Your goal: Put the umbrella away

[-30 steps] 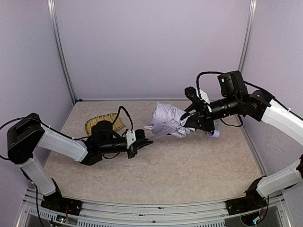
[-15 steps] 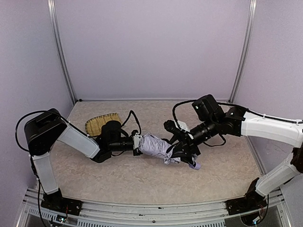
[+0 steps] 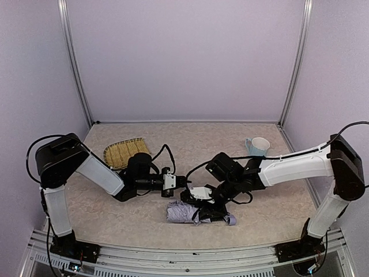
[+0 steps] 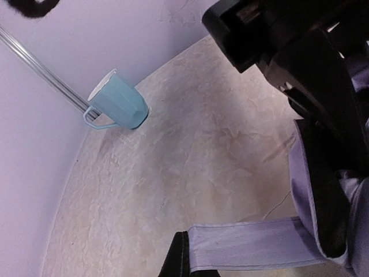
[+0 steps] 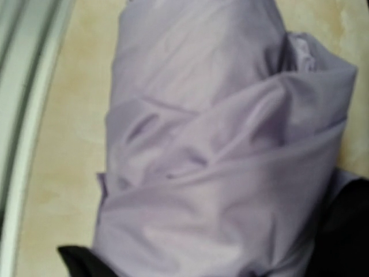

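We are at the binding step: the umbrella (image 3: 184, 212) lies collapsed on the desk (image 3: 259, 190), close to the near edge and between the two arms. Its canopy is bunched into a loose roll and its small handle (image 3: 230, 220) points to the right. The right claw (image 3: 212, 203) sits down over the roll, and as far as we can tell it is clenched on the fabric, which fills its wrist view. The left claw (image 3: 180, 182) is closed tight, pinching the end of the strap (image 4: 248, 248), which runs flat from the claw across to the bundle.

Next, we judge, the left claw will let go of that strap and draw back while the right claw pins the fabric so the folds do not spring loose. We cannot see a fastener, so where the strap closes is unclear. The woven tray (image 3: 124, 153) sits well apart at the back left, and the blue cup (image 3: 258, 146) at the back right.
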You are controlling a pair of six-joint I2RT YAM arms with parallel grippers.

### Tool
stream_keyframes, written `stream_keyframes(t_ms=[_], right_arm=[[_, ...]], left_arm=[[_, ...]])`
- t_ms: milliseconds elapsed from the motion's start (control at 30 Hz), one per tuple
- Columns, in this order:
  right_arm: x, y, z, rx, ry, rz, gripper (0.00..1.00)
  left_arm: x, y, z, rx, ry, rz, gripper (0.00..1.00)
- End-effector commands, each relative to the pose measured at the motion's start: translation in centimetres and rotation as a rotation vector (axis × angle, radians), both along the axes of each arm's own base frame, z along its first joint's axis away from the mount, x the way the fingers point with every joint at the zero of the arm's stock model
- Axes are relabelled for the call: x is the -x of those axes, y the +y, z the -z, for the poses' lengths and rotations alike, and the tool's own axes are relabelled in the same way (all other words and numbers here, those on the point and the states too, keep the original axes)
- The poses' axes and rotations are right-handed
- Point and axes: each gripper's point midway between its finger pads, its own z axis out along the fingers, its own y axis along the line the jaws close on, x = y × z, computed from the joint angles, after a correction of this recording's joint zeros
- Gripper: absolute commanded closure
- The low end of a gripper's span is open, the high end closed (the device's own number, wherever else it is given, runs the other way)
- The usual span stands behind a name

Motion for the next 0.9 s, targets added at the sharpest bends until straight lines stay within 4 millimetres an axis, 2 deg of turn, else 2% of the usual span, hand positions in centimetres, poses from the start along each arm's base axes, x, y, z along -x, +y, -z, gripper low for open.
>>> stream_keyframes(t_ms=[0, 167, 300, 400, 433, 500, 600, 667, 733, 800, 867], right_arm=[[4.4, -2.8, 5.2, 0.216, 0.17, -0.08, 1.0], [5.5, -3.9, 7.5, 0.288, 0.258, -0.061, 1.0], [4.9, -4.6, 8.5, 0.341, 0.284, -0.005, 1.0], [4.3, -5.5, 9.3, 0.388, 0.302, 0.044, 1.0], [4.1, -5.8, 9.6, 0.408, 0.306, 0.06, 1.0], [3.9, -6.5, 10.1, 0.443, 0.32, 0.087, 1.0], [3.7, -7.0, 10.6, 0.463, 0.331, 0.109, 1.0], [3.3, -7.1, 10.9, 0.47, 0.332, 0.123, 1.0], [3.1, -7.1, 10.9, 0.471, 0.344, 0.135, 1.0], [2.8, -6.8, 10.7, 0.458, 0.358, 0.146, 1.0], [2.6, -6.7, 10.6, 0.445, 0.382, 0.156, 1.0]], left_arm=[[-3.4, 0.0, -4.6, 0.121, -0.183, -0.135, 1.0], [-5.2, 0.9, -3.3, 0.133, -0.135, -0.215, 1.0], [-7.3, 1.9, -1.5, 0.119, -0.13, -0.33, 1.0], [-8.3, 2.3, -2.3, 0.161, -0.142, -0.392, 0.97], [-8.8, 2.4, -2.4, 0.16, -0.14, -0.416, 0.88], [-10.0, 2.8, -2.8, 0.162, -0.144, -0.486, 0.79], [-11.7, 4.6, -4.0, 0.213, -0.199, -0.62, 0.5], [-12.7, 6.2, -4.6, 0.238, -0.231, -0.721, 0.35], [-13.4, 7.8, -5.6, 0.269, -0.258, -0.811, 0.26], [-13.8, 9.8, -7.1, 0.32, -0.276, -0.91, 0.22], [-13.3, 11.9, -9.7, 0.408, -0.279, -0.998, 0.21]])
